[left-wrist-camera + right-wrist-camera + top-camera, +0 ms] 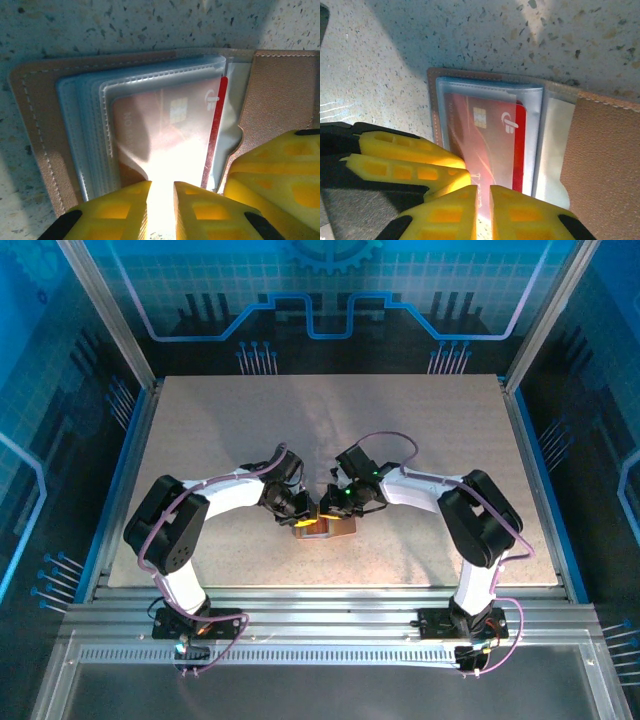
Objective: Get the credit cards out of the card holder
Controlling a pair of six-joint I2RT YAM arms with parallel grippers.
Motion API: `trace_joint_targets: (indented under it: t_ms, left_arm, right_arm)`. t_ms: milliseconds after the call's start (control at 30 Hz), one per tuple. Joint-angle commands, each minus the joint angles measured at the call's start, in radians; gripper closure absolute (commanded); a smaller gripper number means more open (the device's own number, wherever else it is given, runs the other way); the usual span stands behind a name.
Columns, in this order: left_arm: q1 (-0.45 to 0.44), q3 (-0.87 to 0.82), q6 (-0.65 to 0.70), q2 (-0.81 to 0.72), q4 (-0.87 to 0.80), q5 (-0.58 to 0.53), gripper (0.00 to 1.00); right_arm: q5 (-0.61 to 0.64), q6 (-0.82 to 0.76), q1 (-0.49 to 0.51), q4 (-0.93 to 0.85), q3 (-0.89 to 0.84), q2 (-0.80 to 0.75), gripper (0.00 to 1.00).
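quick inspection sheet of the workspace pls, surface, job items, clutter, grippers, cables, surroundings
surface: speckled beige table
job's things: wallet lying open at mid table; red card in its top clear sleeve, more sleeves stacked under it
clutter: nothing seen
grippers: left gripper nearly shut on the wallet's near edge; right gripper beside it, nearly shut on the red card's near end; glare blurs both contacts
cables: purple cables run along both arms, off the wallet
surroundings: blue printed panels around, metal rails at the near edge
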Motion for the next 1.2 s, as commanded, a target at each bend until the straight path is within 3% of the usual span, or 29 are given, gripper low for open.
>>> trace_joint_targets:
  t_ms: [0, 1167]
  left_arm:
    - [-0.005, -0.017, -0.004, 0.002, -0.021, -0.013, 0.81]
    - [-0.005, -0.002, 0.002, -0.004, -0.039, -0.013, 0.81]
  right_arm:
    - [-0.018, -0.016, -0.010, -0.015, 0.017, 0.020, 0.85]
    - [0.026, -0.019, -0.011, -0.044, -0.007, 0.039, 0.80]
